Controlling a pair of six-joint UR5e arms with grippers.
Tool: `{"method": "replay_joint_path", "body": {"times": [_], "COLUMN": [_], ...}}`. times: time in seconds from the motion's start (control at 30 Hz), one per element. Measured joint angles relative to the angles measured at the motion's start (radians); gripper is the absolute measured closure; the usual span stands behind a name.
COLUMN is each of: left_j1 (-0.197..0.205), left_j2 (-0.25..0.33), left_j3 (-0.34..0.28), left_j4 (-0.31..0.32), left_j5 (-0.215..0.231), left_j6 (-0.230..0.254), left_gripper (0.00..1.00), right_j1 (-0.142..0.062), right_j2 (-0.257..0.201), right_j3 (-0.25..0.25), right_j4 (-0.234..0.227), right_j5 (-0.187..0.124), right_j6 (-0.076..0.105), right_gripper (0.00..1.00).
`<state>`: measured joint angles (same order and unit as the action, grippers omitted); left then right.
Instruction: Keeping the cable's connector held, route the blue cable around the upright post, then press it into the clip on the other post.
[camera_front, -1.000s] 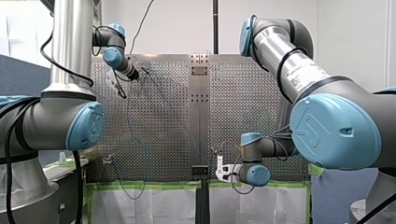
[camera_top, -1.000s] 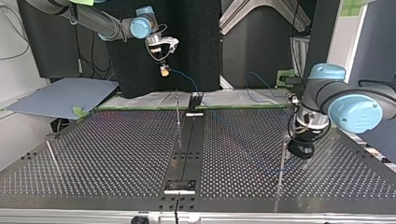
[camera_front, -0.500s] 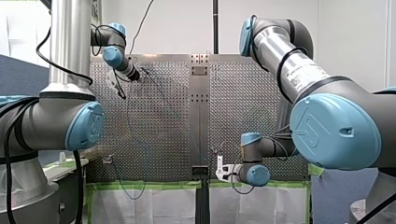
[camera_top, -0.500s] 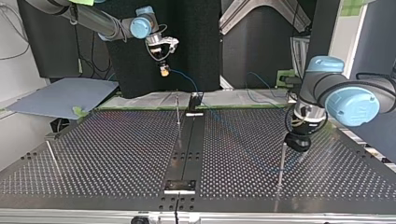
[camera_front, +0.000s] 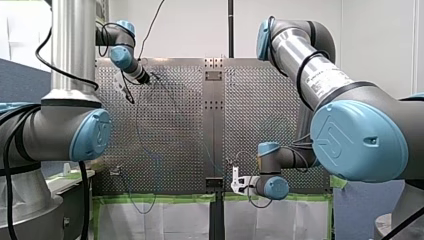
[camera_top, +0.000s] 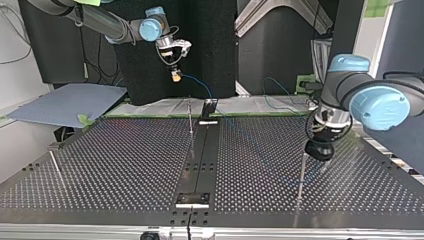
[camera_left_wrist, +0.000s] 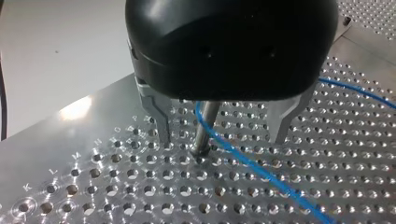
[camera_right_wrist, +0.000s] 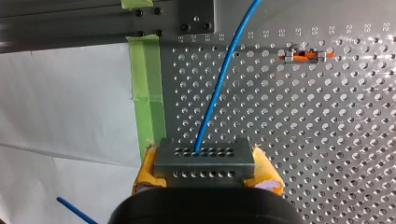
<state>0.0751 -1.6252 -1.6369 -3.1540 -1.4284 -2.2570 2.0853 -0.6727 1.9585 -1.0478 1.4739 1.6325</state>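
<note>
Our left wrist view shows what the top view hides: our left gripper (camera_left_wrist: 222, 137) has its 2 metal fingers (camera_left_wrist: 161, 123) spread wide on either side of the upright post (camera_left_wrist: 204, 128), gripping nothing. The blue cable (camera_left_wrist: 261, 170) curves around the post near its base. In our right wrist view, our right gripper (camera_right_wrist: 205, 171) has its yellow pads (camera_right_wrist: 145, 169) clamped on the grey connector (camera_right_wrist: 204, 158). The top view shows that gripper raised above the far edge of the table (camera_top: 100, 165), well apart from the post.
</note>
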Motion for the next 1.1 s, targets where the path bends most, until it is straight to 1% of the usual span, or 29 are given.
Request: {"method": "replay_joint_path", "body": {"times": [0.3,0.5,0.63,0.83,1.0,1.1], "left_j1": [-0.018,-0.036,-0.047,-0.060,-0.077,-0.089], "left_j2": [0.046,0.094,0.107,0.109,0.113,0.129], "left_j3": [-0.035,-0.039,-0.039,-0.040,-0.040,-0.040], "left_j4": [0.011,-0.007,-0.028,-0.054,-0.072,-0.080], "left_j5": [-0.007,-0.016,-0.032,-0.067,-0.075,-0.075], "left_j6": [-0.002,0.006,0.024,0.062,0.091,0.118], "left_gripper": [0.00,0.00,0.00,0.00,0.00,0.00], "right_j1": [0.000,0.000,0.000,0.000,0.000,0.000], "right_j2": [0.000,0.000,0.000,0.000,0.000,0.000], "right_j3": [0.000,0.000,0.000,0.000,0.000,0.000], "right_j4": [-0.002,-0.003,-0.003,-0.003,-0.006,-0.007], "right_j5": [0.002,0.002,0.002,0.000,-0.002,-0.002], "right_j6": [0.000,0.001,0.001,0.001,0.003,0.004], "right_gripper": [1.00,1.00,1.00,1.00,1.00,1.00]}}
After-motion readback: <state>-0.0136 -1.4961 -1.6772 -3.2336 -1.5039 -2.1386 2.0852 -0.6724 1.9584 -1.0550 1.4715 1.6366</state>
